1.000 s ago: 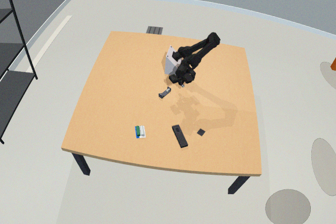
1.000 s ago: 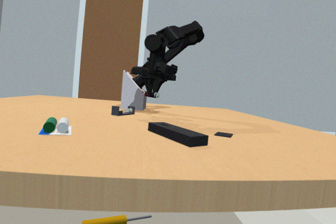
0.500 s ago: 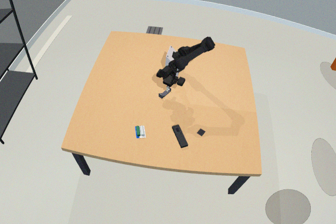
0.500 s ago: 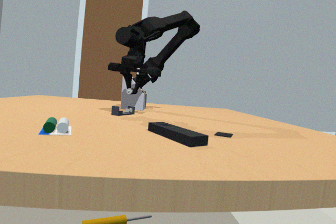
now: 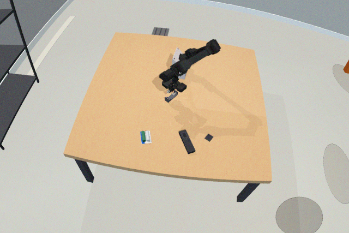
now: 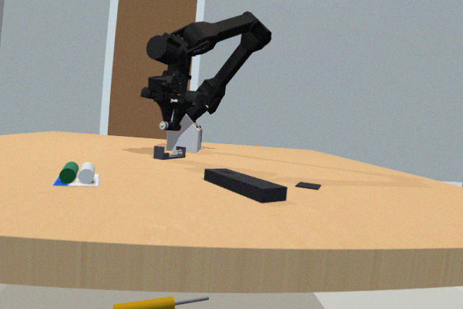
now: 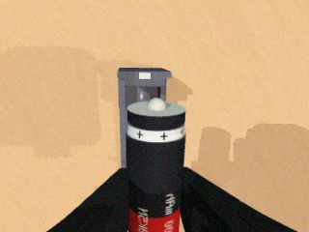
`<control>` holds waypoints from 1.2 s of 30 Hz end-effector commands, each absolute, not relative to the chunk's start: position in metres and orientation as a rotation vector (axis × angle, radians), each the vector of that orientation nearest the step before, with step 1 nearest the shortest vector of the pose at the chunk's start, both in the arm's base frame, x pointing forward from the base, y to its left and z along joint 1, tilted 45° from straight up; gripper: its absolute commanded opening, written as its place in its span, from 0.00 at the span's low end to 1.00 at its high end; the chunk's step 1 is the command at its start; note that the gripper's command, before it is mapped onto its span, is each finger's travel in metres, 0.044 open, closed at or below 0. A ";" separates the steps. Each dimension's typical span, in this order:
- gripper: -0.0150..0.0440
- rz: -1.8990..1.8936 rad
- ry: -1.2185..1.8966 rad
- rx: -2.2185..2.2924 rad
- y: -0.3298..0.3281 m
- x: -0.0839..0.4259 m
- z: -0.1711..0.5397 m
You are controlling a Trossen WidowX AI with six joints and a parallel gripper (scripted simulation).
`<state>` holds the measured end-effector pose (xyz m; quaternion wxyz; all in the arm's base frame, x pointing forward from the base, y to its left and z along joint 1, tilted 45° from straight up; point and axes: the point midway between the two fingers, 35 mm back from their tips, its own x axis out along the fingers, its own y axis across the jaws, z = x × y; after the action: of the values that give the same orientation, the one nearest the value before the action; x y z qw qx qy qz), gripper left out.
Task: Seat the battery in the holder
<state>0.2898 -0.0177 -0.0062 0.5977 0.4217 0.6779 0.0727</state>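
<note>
The battery is clamped between the fingers of the end effector, above the worktop. The grip leaves the plus terminal sticking out, probably so that end can be guided under the lip. Below the end effector sits the holder, apart from the battery; in the wrist view the two run roughly parallel, which should suit a straight seating. Farther out from the end effector lie a black remote-like block and a thin dark square, both uninvolved for now.
</note>
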 end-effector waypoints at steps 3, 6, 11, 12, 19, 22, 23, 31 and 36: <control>0.37 0.123 1.530 0.972 -0.010 0.290 -0.017; 0.37 0.103 1.499 0.967 -0.007 0.291 -0.022; 0.37 0.073 1.446 0.963 0.000 0.293 -0.028; 0.37 0.067 1.435 0.962 0.001 0.293 -0.029; 0.37 0.038 1.374 0.961 0.008 0.295 -0.033; 0.37 0.032 1.367 0.958 0.009 0.295 -0.034; 0.37 0.028 1.362 0.957 0.009 0.294 -0.034; 0.37 -0.005 1.322 0.946 0.013 0.293 -0.038; 0.37 -0.024 1.294 0.941 0.015 0.292 -0.040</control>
<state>0.2946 0.0129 -0.0378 0.6918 0.4225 0.5856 -0.0028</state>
